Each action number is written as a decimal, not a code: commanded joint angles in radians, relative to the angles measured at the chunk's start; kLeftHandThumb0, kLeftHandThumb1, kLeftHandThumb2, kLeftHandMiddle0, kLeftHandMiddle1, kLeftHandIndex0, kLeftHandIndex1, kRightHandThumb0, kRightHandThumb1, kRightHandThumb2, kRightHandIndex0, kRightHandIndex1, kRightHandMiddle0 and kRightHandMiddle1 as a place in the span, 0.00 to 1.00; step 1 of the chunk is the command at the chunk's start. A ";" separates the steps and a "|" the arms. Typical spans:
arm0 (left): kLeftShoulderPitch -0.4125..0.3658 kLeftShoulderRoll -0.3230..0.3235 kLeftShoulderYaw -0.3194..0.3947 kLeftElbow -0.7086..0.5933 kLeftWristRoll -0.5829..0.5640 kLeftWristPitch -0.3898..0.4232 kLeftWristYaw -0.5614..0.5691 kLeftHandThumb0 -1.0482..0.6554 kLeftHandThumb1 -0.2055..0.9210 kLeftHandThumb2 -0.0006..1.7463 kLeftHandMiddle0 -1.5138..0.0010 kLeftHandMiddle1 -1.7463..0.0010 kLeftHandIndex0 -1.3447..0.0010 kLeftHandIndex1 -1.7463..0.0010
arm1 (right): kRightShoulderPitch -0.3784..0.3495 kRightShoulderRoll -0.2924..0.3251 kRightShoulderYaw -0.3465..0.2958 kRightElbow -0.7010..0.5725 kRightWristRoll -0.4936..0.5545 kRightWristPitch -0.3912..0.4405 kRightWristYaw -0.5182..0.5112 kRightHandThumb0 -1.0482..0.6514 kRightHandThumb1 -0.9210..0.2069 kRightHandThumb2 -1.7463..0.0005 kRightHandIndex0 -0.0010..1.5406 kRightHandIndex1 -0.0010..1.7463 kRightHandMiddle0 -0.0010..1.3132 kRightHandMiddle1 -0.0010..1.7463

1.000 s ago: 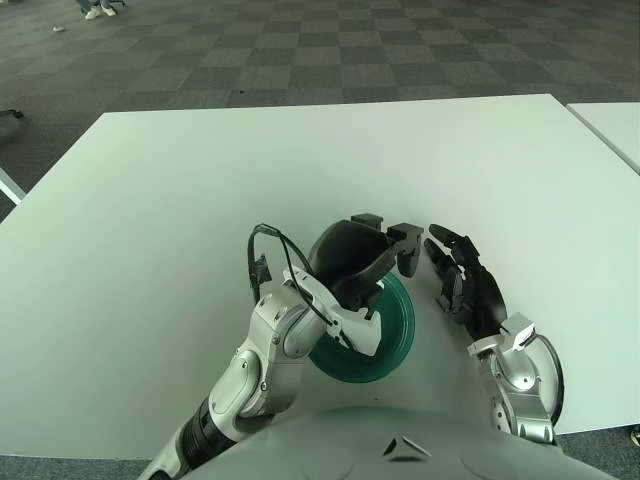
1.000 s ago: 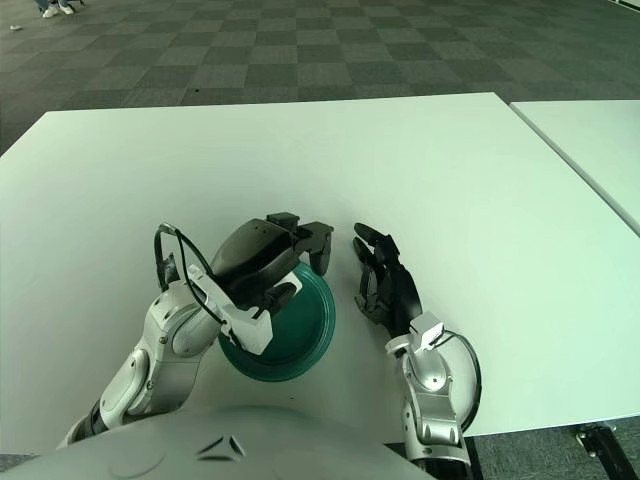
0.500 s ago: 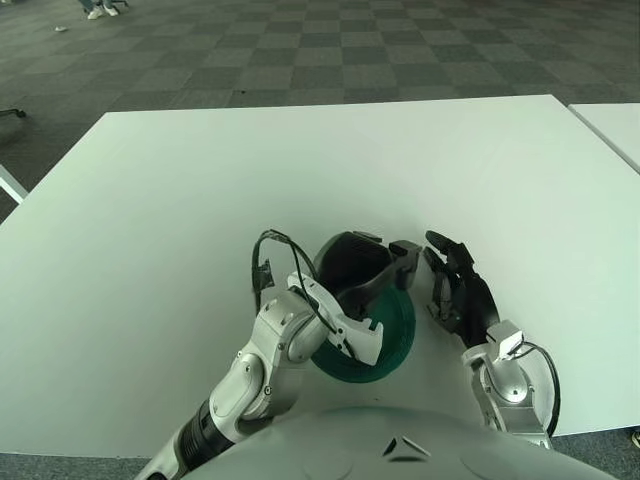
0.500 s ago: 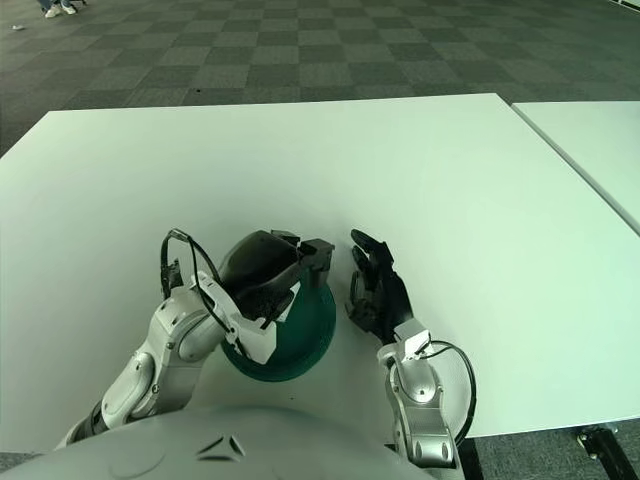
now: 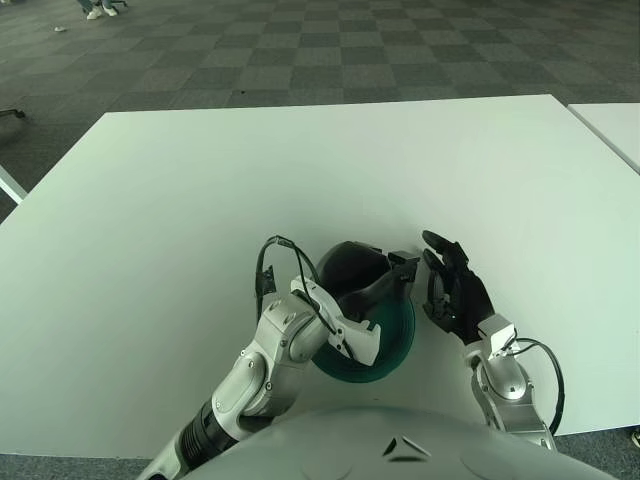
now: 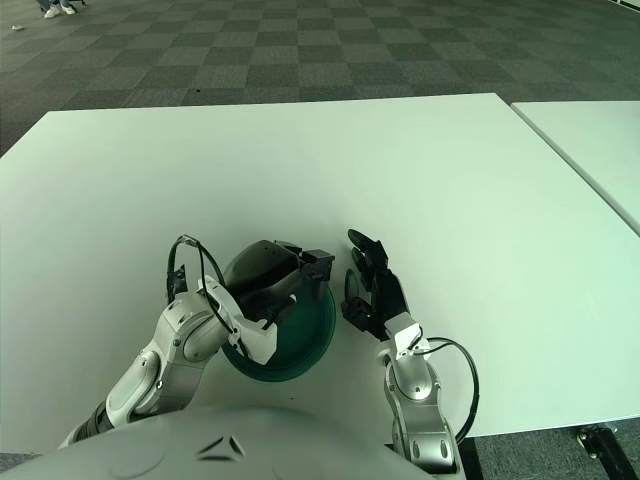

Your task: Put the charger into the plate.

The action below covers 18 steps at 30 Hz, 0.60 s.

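Over teal plate (image 5: 392,345) — left hand (image 5: 362,278), charger hidden

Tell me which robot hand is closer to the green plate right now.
Left. The left robot hand is directly over the plate, covering much of it. The right robot hand shows just beside the plate's right rim, fingers spread, holding nothing.

1 plate (image 5: 398,342), 2 hands, 2 tables

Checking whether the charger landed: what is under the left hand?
The green plate lies under the left hand. The hand covers the plate's middle, so no charger can be seen.
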 commanded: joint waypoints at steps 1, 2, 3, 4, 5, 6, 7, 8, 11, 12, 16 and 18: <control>0.006 0.006 0.025 -0.010 -0.007 0.001 0.020 0.61 0.44 0.78 0.65 0.00 0.62 0.01 | 0.005 -0.003 0.005 0.018 -0.007 0.021 -0.001 0.16 0.00 0.46 0.15 0.00 0.00 0.27; 0.009 0.005 0.034 -0.018 -0.012 0.001 0.024 0.61 0.45 0.77 0.66 0.00 0.62 0.01 | 0.005 -0.003 0.006 0.023 0.001 0.010 0.003 0.16 0.00 0.46 0.15 0.00 0.00 0.27; 0.012 0.004 0.040 -0.024 -0.015 0.001 0.026 0.61 0.48 0.75 0.68 0.00 0.64 0.01 | 0.005 -0.003 0.007 0.027 0.007 0.001 0.005 0.15 0.00 0.46 0.16 0.01 0.00 0.27; 0.015 0.005 0.050 -0.033 -0.020 0.003 0.028 0.61 0.50 0.73 0.69 0.00 0.65 0.01 | 0.009 -0.004 0.005 0.049 0.020 -0.027 0.013 0.15 0.00 0.46 0.16 0.01 0.00 0.27; 0.018 0.005 0.057 -0.039 -0.024 0.004 0.029 0.61 0.52 0.72 0.70 0.00 0.67 0.00 | 0.012 -0.005 0.003 0.066 0.030 -0.049 0.018 0.15 0.00 0.46 0.16 0.01 0.00 0.27; 0.019 0.005 0.061 -0.042 -0.026 0.004 0.030 0.61 0.55 0.69 0.72 0.00 0.69 0.00 | 0.013 -0.006 0.002 0.077 0.036 -0.063 0.021 0.15 0.00 0.46 0.17 0.01 0.00 0.28; 0.023 0.006 0.067 -0.048 -0.023 0.004 0.034 0.61 0.57 0.67 0.73 0.00 0.70 0.00 | 0.016 -0.010 -0.005 0.103 0.054 -0.095 0.035 0.15 0.00 0.46 0.17 0.01 0.00 0.28; 0.027 0.007 0.070 -0.052 -0.020 0.004 0.037 0.57 0.63 0.62 0.72 0.00 0.72 0.00 | 0.018 -0.013 -0.010 0.121 0.066 -0.117 0.043 0.15 0.00 0.46 0.18 0.02 0.00 0.28; 0.039 0.015 0.088 -0.070 -0.003 0.002 0.050 0.41 0.85 0.43 0.75 0.01 0.81 0.02 | 0.009 -0.027 -0.031 0.173 0.108 -0.173 0.080 0.15 0.00 0.46 0.20 0.02 0.00 0.27; 0.046 0.021 0.107 -0.082 -0.001 0.000 0.064 0.32 0.91 0.39 0.77 0.03 0.84 0.05 | 0.004 -0.031 -0.033 0.180 0.111 -0.183 0.087 0.15 0.00 0.46 0.20 0.03 0.00 0.27; 0.079 0.024 0.174 -0.106 -0.034 -0.011 0.133 0.15 0.98 0.37 0.81 0.23 0.92 0.15 | -0.011 -0.041 -0.038 0.206 0.100 -0.206 0.091 0.15 0.00 0.46 0.19 0.02 0.00 0.22; 0.102 0.016 0.211 -0.114 -0.077 -0.017 0.173 0.12 0.99 0.37 0.82 0.29 0.93 0.17 | -0.017 -0.045 -0.040 0.213 0.093 -0.203 0.091 0.15 0.00 0.47 0.18 0.01 0.00 0.20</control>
